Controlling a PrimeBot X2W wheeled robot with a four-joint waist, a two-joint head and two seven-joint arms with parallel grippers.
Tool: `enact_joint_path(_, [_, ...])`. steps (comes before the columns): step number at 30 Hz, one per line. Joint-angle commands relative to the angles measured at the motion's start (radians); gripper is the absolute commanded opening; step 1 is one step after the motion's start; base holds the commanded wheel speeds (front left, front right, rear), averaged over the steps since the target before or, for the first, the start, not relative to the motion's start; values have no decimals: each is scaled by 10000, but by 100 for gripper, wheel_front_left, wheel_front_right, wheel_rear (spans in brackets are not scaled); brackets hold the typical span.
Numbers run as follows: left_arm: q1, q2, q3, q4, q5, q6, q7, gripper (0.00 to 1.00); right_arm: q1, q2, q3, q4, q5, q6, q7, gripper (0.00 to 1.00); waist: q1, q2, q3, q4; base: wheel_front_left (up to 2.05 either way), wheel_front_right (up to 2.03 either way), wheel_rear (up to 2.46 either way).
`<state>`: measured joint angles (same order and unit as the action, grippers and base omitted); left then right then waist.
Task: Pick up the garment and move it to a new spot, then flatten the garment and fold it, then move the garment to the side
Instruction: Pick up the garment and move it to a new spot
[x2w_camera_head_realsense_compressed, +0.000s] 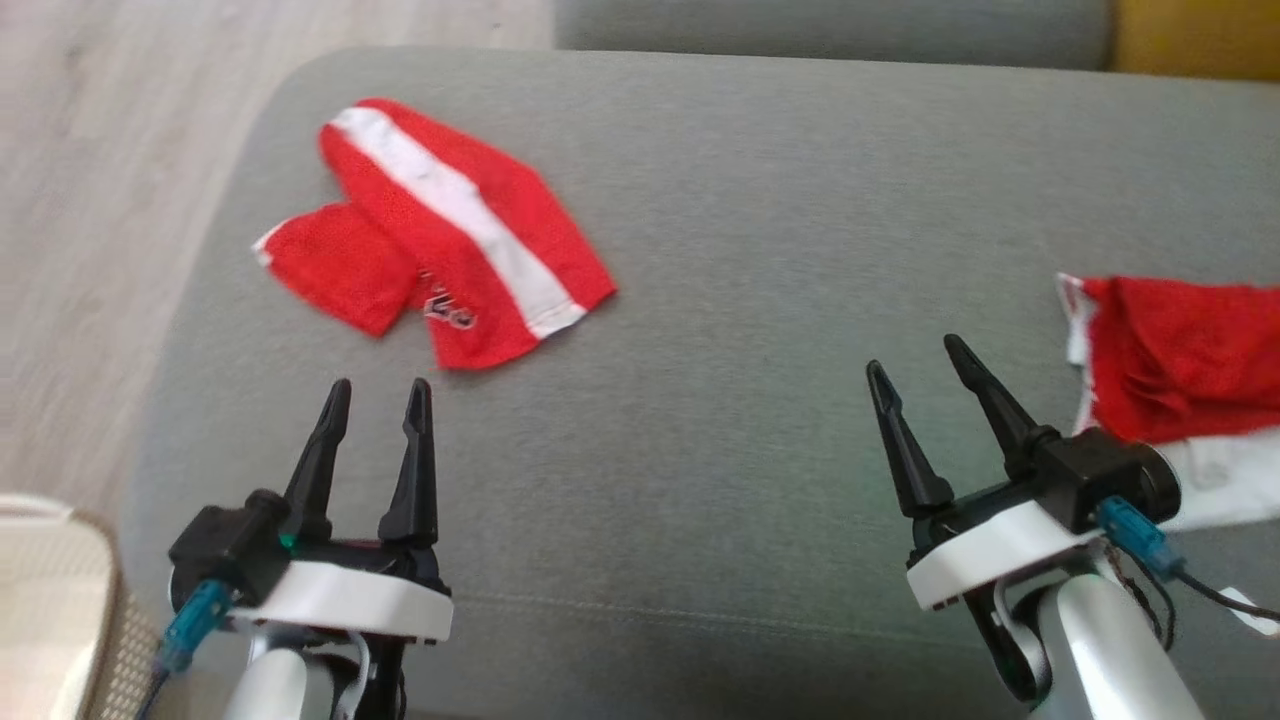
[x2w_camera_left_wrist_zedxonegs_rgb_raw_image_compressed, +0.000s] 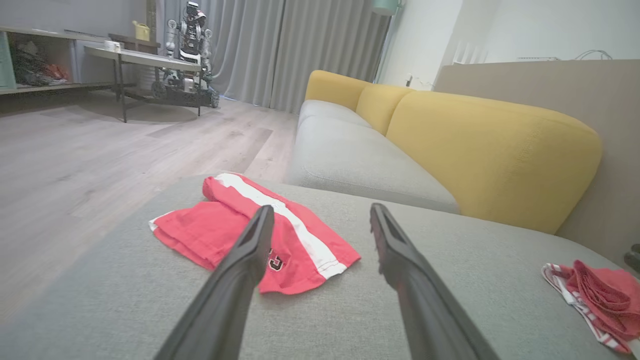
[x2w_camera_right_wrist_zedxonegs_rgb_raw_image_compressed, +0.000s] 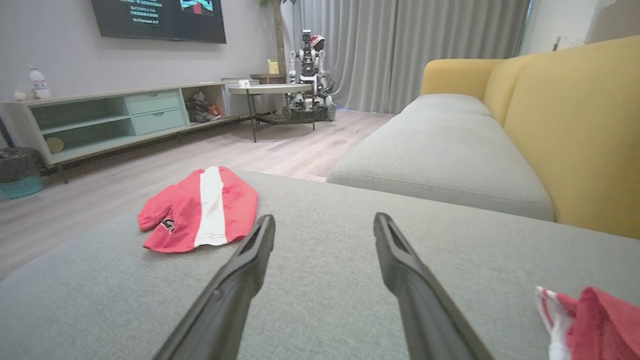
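Left end effector (x2w_camera_head_realsense_compressed: 379, 388) and right end effector (x2w_camera_head_realsense_compressed: 913, 355) hang wide, empty; the crumpled garment could be grabbed by mistake instead of the striped red cloth.

On my right wrist camera, my right gripper (x2w_camera_right_wrist_zedxonegs_rgb_raw_image_compressed: 324, 220) has its two dark fingers spread wide over the grey cushion (x2w_camera_right_wrist_zedxonegs_rgb_raw_image_compressed: 325, 310), with nothing between them. Red shorts (x2w_camera_right_wrist_zedxonegs_rgb_raw_image_compressed: 200, 210) with a white stripe lie at middle left. A crumpled red-and-white garment (x2w_camera_right_wrist_zedxonegs_rgb_raw_image_compressed: 590, 320) sits in the lower right corner. A yellow sofa back (x2w_camera_right_wrist_zedxonegs_rgb_raw_image_compressed: 565, 125) is at the upper right.
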<state>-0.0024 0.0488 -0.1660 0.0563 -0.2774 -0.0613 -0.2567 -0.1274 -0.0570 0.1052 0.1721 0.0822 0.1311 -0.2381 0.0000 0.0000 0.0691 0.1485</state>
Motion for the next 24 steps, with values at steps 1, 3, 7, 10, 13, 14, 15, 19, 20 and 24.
enact_joint_path(1, [-419, 15, 314, -384, -93, 40, -51, 100, -155, 68, 269, -272, 85, -4, -75, 100, 0, 0, 1, 477, 0, 0, 0])
enact_joint_path(3, [-386, 15, 312, -407, -92, 54, -51, 100, -162, 68, 322, -238, 93, -4, -71, 100, 0, 0, -32, 819, 0, 0, 0])
enact_joint_path(7, [-305, 15, 307, -431, -75, 69, -51, 100, -152, 68, 413, -158, 124, -4, -61, 100, 0, 0, -106, 1477, 0, 0, 0])
enact_joint_path(10, [-207, 15, 325, -428, -66, 91, -51, 100, -141, 68, 546, -67, 185, -4, -65, 100, 0, 0, -185, 1867, 0, 0, 0])
enact_joint_path(13, [-60, 14, 365, -371, -56, 113, -51, 100, -142, 68, 808, 50, 309, -4, -76, 100, 0, 0, -270, 2247, 0, 0, 0])
enact_joint_path(14, [-25, 14, 383, -368, -58, 113, -51, 100, -145, 68, 864, 78, 340, -4, -81, 100, 0, 0, -289, 2302, 0, 0, 0])
enact_joint_path(15, [5, 14, 402, -369, -62, 115, -51, 100, -149, 68, 905, 101, 374, -4, -87, 100, 0, 0, -310, 2343, 0, 0, 0])
enact_joint_path(19, [65, 14, 527, -384, -56, 189, -51, 100, -146, 68, 975, 158, 422, -4, -102, 100, 0, 0, -357, 2391, 0, 0, 0])
enact_joint_path(20, [70, 14, 593, -390, -79, 227, -51, 100, -152, 68, 993, 174, 428, -4, -106, 100, 0, 0, -361, 2384, 0, 0, 0])
enact_joint_path(24, [46, 14, 823, -393, -55, 216, -51, 100, -206, 68, 1020, 204, 391, -4, -95, 100, 0, 0, -289, 2212, 0, 0, 0])
